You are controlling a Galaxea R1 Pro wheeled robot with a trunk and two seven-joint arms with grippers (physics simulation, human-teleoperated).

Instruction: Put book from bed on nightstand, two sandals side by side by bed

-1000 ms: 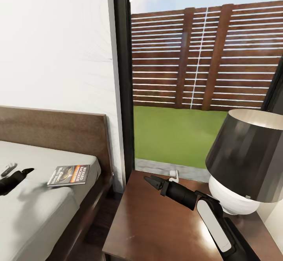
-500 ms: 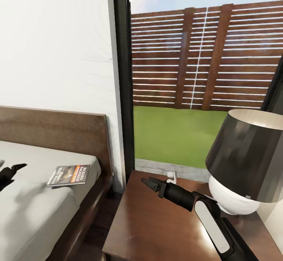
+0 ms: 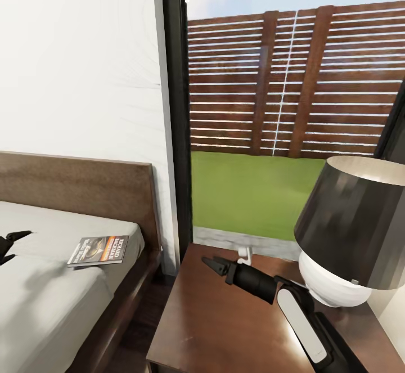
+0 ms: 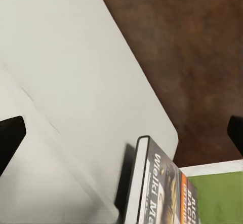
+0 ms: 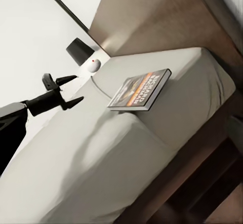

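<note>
Landmark for all positions: the book (image 3: 99,250).

Nearest, right tool (image 3: 212,264): hovers low over the nightstand (image 3: 225,328) worktop, beside the lamp (image 3: 351,232), fingers pointing toward the bed side. Whether its fingers are apart or together cannot be read from the head view; nothing seen in it. It sits across the floor gap from the book, well apart.

Book: lies flat on the light-grey mattress of the bed (image 3: 50,300), in the corner nearest the headboard (image 3: 79,187) and the nightstand-side edge. Cover up, orange band visible. Long axis runs roughly along the headboard, pointing from the left tool toward the nightstand.

Left tool (image 5: 63,92): held just above the mattress, on the far side of the book from the nightstand. Fingers apart, empty; in the left wrist view the book (image 4: 162,188) sits ahead of the open fingers, white page edge facing them, not yet between them.

Judgement: left arm is nearer and in line with the book's long axis. Next move likely calls for advancing along that axis toward the short edge. A thin book flat on a soft mattress may slide rather than seat between the fingers.

Farthest: window (image 3: 292,108), fence and grass.
</note>
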